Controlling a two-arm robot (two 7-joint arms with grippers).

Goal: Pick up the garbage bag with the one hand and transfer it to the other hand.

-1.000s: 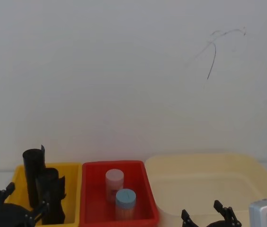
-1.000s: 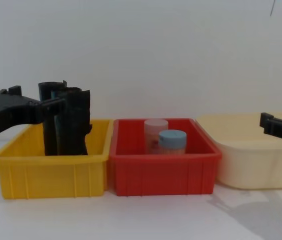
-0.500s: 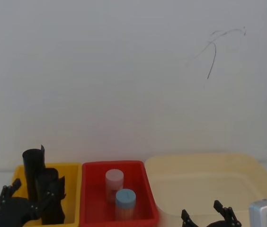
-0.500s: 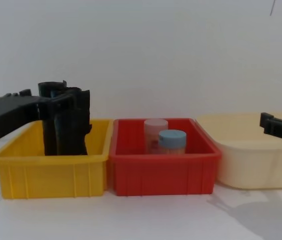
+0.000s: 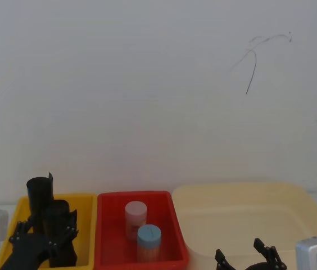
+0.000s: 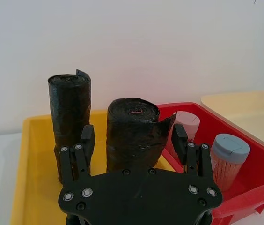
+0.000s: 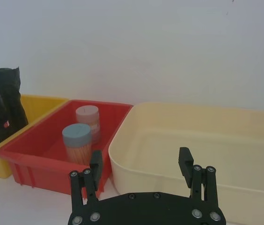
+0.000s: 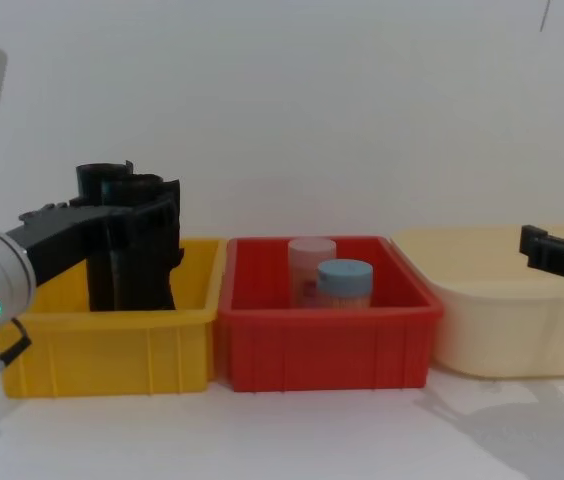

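**Left gripper lined up around the bag roll, nothing grabbed yet**

So here's where I'm at. My left gripper (image 6: 133,136) is inside the yellow bin (image 6: 29,154), jaws spread wide with one finger on each side of the garbage bag (image 6: 132,115). There's a sliver of daylight between the left finger and the roll. The other finger sits right up against the loose flap of film, and I honestly can't tell if it's touching. Either way I'm not squeezing anything and the bag isn't lifted.

The bag is the nearer of two black crinkly rolls, standing upright on the bin floor, on the side of the yellow bin closest to the red bin (image 8: 322,350). The second roll (image 6: 69,112) stands just beside it, further back and toward the bin's far left corner, also upright, with a little ragged tab at the top.

Next door in the red bin are a blue-lidded jar (image 6: 230,150) and a pink-lidded jar (image 6: 188,124), one just behind the other, both upright.

My right gripper (image 7: 140,158) hangs at the near edge of the cream tub (image 7: 193,136), on the right end of the white worktop (image 8: 292,440), well apart from the bag. Its jaws are spread wide too, holding nothing.

The three containers sit in a row, side walls touching or just about.
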